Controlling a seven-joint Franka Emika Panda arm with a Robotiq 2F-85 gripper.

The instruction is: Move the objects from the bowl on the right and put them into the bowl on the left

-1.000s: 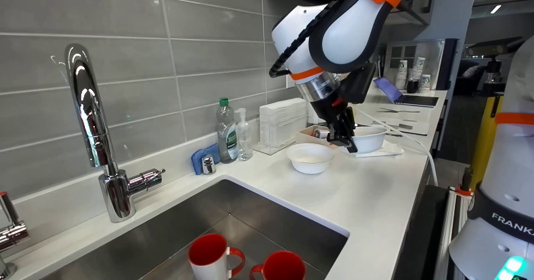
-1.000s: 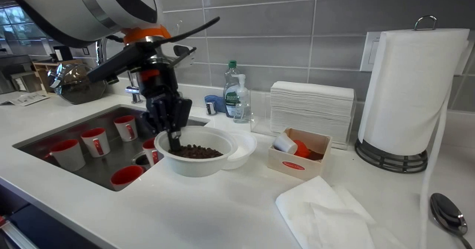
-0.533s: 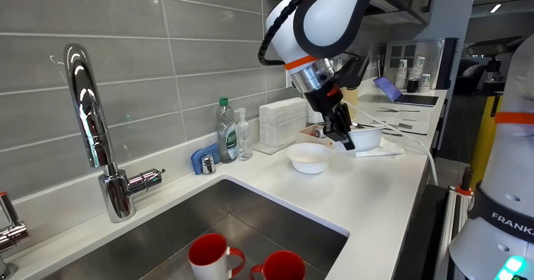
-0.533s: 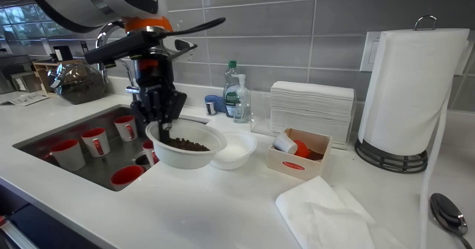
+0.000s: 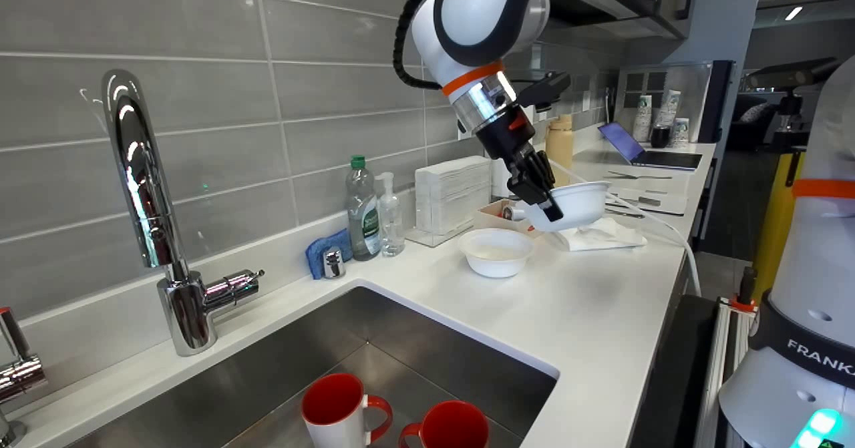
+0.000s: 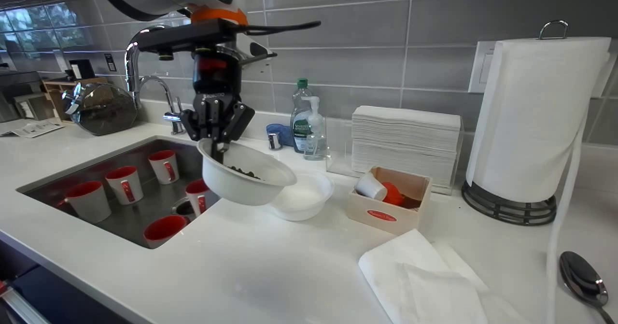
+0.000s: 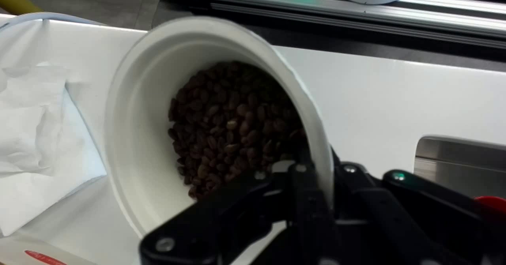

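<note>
My gripper is shut on the rim of a white bowl, one finger inside and one outside. In the wrist view, the fingers pinch the rim of this bowl. Many small brown beans lie in it; some beans show in an exterior view. The bowl is raised above the counter and tilted; it also shows in an exterior view. A second white bowl stands upright on the counter, partly hidden behind the held one; its visible inside looks white. It shows fully in an exterior view.
A steel sink with several red-and-white mugs lies beside the bowls. A wooden box, napkin stack, soap bottles and paper towel roll stand along the wall. Loose napkins and a spoon lie on the counter.
My gripper has lifted the bean-filled bowl off the counter area and tilted it more. Fewer beans show in an exterior view. The second bowl has not moved.
</note>
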